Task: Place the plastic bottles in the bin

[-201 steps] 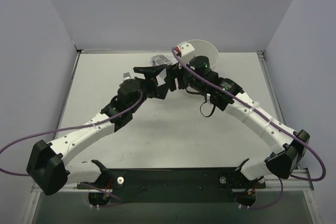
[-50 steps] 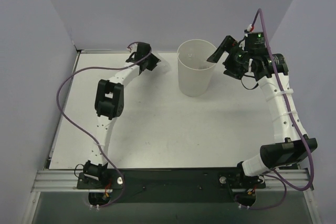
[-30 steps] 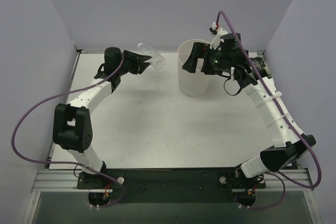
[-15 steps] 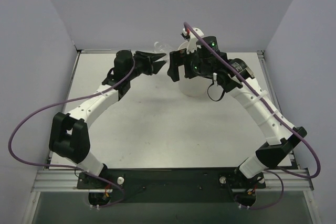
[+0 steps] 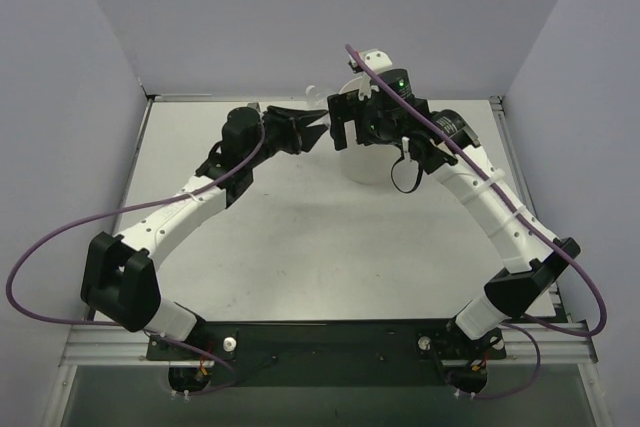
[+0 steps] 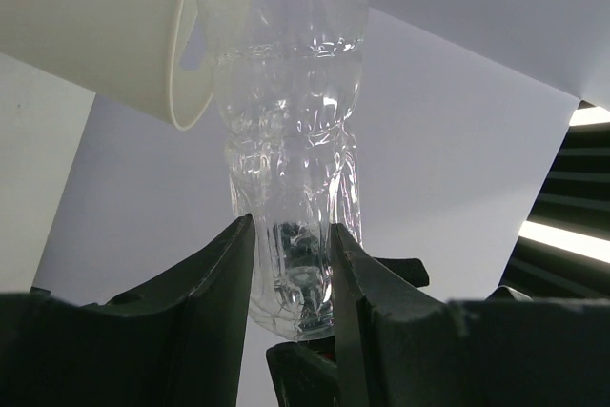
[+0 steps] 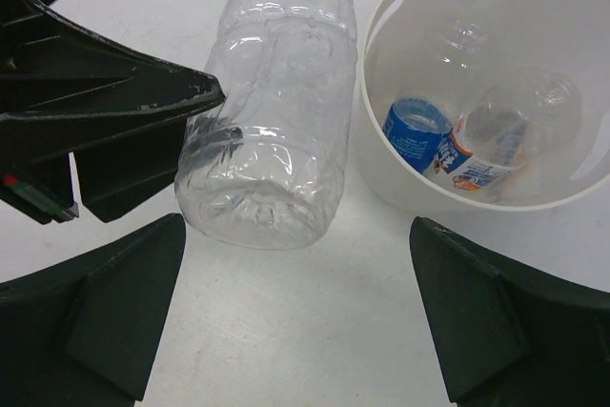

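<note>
My left gripper (image 6: 293, 264) is shut on the lower end of a clear unlabelled plastic bottle (image 6: 286, 92), held in the air beside the bin's rim (image 6: 181, 64). From the right wrist, the same bottle (image 7: 272, 121) hangs just left of the off-white bin (image 7: 515, 16). Two plastic bottles lie inside, one with a blue label (image 7: 415, 135) and one with a white-red-blue label (image 7: 477, 150). My right gripper (image 7: 295, 331) is open above the held bottle with nothing between its fingers. From the top camera, the left gripper (image 5: 318, 125) and right gripper (image 5: 342, 122) nearly meet at the bin (image 5: 368, 167).
The grey walls stand close behind the bin. The right arm's forearm (image 5: 450, 162) crosses over the bin. A purple cable (image 5: 60, 247) loops out from the left arm.
The left arm has swung right, carrying the clear bottle up to the bin's left side. The right gripper has moved left from over the bin to above the bottle.
</note>
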Robot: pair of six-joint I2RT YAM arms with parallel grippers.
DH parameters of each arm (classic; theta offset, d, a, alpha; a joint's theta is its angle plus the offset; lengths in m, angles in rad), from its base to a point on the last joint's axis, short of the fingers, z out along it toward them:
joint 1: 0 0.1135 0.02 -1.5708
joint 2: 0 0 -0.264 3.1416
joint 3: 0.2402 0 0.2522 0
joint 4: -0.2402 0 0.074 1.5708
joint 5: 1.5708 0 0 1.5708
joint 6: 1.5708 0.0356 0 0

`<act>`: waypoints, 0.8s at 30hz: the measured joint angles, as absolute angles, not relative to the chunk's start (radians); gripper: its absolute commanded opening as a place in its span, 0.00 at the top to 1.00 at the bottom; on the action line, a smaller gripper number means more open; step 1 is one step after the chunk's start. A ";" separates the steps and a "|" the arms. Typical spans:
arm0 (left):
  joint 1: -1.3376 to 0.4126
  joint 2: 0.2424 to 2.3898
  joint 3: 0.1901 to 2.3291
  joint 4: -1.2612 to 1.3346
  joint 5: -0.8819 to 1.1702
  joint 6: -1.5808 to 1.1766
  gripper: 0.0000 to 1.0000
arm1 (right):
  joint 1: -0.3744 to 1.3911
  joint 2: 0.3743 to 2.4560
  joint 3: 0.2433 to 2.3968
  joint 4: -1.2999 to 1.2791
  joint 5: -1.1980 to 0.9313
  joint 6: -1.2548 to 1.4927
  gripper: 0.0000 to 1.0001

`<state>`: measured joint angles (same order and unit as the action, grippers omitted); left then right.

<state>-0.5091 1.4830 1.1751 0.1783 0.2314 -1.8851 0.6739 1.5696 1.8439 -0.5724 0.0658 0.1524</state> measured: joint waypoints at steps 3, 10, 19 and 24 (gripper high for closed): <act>-0.524 1.478 1.168 0.181 0.230 -1.893 0.84 | 0.674 1.574 1.847 -0.573 0.065 0.154 0.06; -0.555 1.478 1.142 0.185 0.215 -1.911 0.84 | 0.682 1.586 1.855 -0.573 0.049 0.158 0.17; -0.561 1.478 1.131 0.208 0.208 -1.935 0.84 | 0.685 1.586 1.855 -0.573 0.049 0.159 0.26; -0.561 1.478 1.114 0.230 0.205 -1.955 0.77 | 0.685 1.586 1.855 -0.573 0.049 0.158 0.43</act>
